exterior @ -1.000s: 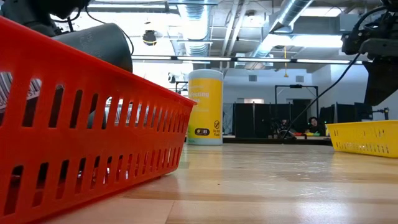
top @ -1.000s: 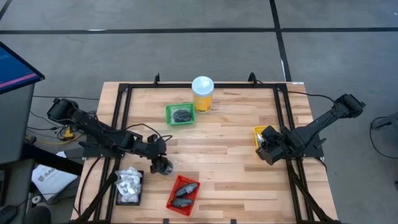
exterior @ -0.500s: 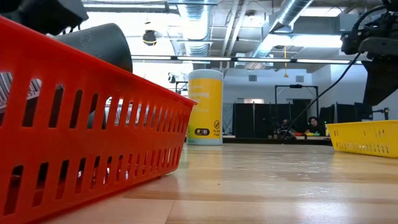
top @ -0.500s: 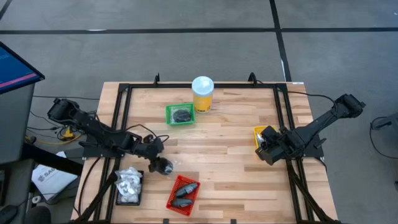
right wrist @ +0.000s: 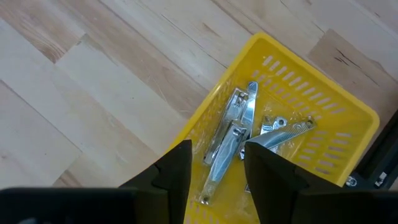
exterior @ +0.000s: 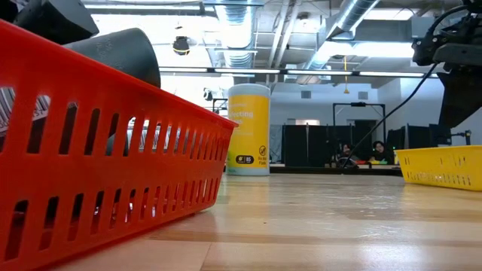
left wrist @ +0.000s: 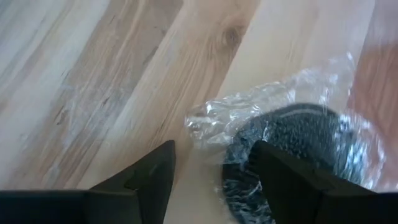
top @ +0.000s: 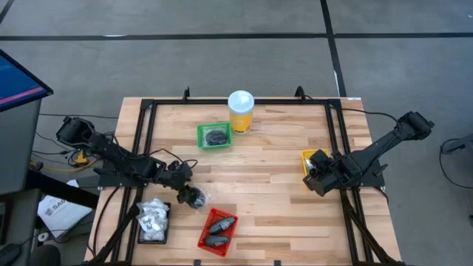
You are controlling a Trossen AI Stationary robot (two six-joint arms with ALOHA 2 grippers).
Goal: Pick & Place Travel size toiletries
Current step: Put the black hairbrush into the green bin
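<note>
A dark grey round puck in clear crinkly wrap (left wrist: 298, 134) lies flat on the wood (top: 194, 197), just beyond the red tray's (top: 216, 230) far left corner. My left gripper (left wrist: 214, 180) is open right at the puck, with one finger (left wrist: 292, 183) in front of its near edge. Two dark, elongated items (top: 220, 225) lie in the red tray. My right gripper (right wrist: 217, 177) hangs open above the yellow tray (right wrist: 323, 118), which holds silvery nail clippers (right wrist: 233, 134), at the table's right (top: 319, 177). My left gripper stands open at the wrapped puck, slanting down from the table's left. One finger hides the puck's near edge (left wrist: 249, 155), so I cannot tell whether it touches the wrap. The puck lies flat on the table.
A black tray with white sachets (top: 153, 220) sits near the front left. A green tray with dark items (top: 214, 136) and the tall yellow jar (top: 241, 112) stand at the far middle. Bare wood (top: 273, 192) lies between the two arms.
My left gripper has opened and come down to the wrapped puck. The puck stays where it was on the wood beside the red tray.
</note>
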